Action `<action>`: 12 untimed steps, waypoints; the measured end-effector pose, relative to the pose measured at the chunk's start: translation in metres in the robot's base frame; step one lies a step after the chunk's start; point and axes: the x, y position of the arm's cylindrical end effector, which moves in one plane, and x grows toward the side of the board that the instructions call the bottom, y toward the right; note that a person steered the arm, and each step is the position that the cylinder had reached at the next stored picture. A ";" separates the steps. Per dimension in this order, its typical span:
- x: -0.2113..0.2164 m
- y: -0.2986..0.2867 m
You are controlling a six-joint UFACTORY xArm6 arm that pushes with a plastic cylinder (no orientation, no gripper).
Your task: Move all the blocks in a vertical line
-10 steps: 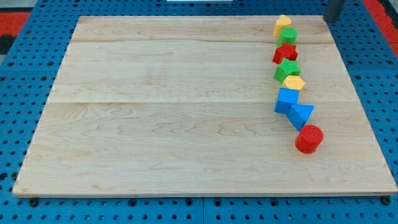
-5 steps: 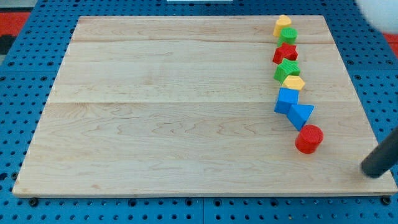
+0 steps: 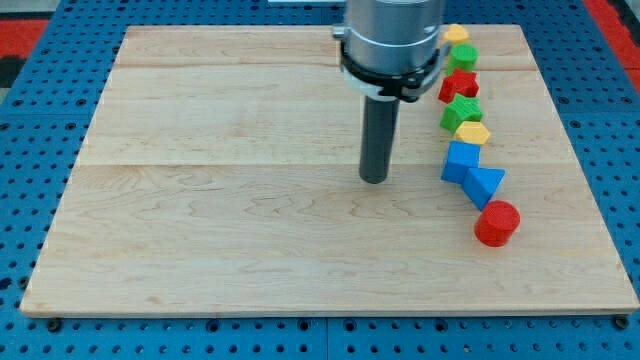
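Several blocks stand in a near-vertical column at the view's right on the wooden board (image 3: 220, 200). From top down: a yellow block (image 3: 457, 34), a green block (image 3: 464, 56), a red star block (image 3: 459, 85), a green star block (image 3: 462, 111), a yellow hexagon block (image 3: 471, 133), a blue block (image 3: 461, 160), a blue triangle block (image 3: 485, 184) and a red cylinder (image 3: 497, 222). The lower ones drift rightward. My tip (image 3: 374, 179) rests on the board, left of the blue block and apart from it.
The board lies on a blue pegboard (image 3: 40, 150). The arm's grey body (image 3: 390, 40) hangs over the board's top middle and hides the left edge of the upper blocks.
My rod has swept from the view's lower right edge to the board's middle, left of the blue block. The blocks have not moved.
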 end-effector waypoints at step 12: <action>-0.025 0.055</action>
